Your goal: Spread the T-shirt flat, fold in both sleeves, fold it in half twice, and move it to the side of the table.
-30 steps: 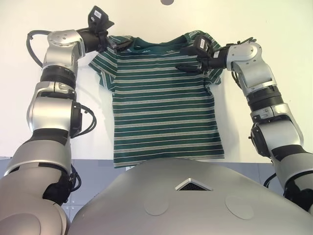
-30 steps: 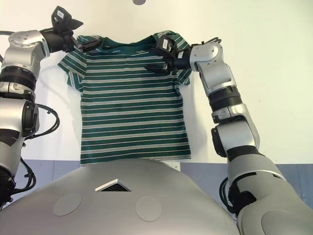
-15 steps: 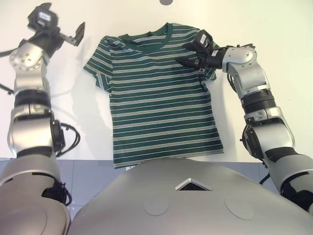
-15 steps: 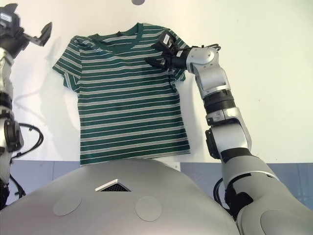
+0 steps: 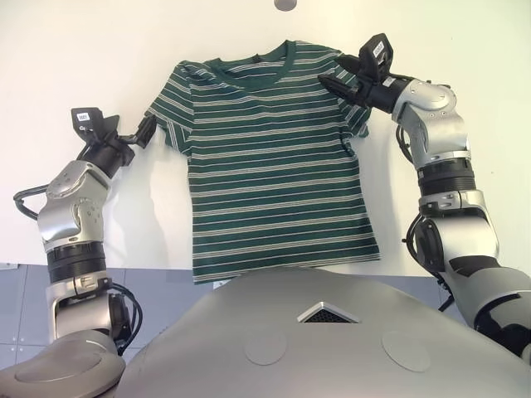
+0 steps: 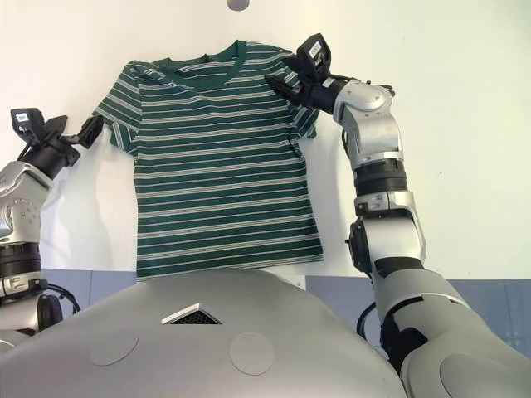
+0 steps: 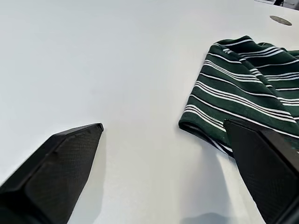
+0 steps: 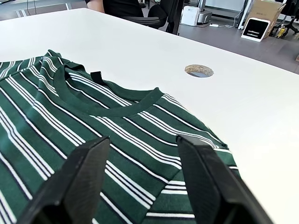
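T-shirt (image 5: 274, 166) - green, white stripes - lies face up and spread on the white table (image 5: 75, 50), collar (image 5: 253, 62) toward the far edge, hem right at the near edge, roughly midway between the table's left and right sides. Left sleeve (image 5: 166, 124) sticks out flat toward the left edge; right sleeve (image 5: 358, 116) looks a bit bunched against the body. Nothing folded yet, so the spread step looks about done and the sleeve folds are likely next. Left gripper (image 5: 116, 129) sits low over bare table just beside the left sleeve's cuff, jaws wide apart and holding nothing, one finger close to the cuff but apart from it - a sensible spot for pinching that cuff and swinging it inward. Right gripper (image 8: 142, 139) hovers above the right shoulder, near the collar, jaws half open and also empty, cloth showing between the fingers underneath; probably lined up to take the right sleeve or shoulder seam. A round cable hole (image 8: 199, 71) sits in the table past the collar, clear of the shirt. Risk: the bunched right sleeve may fold unevenly.
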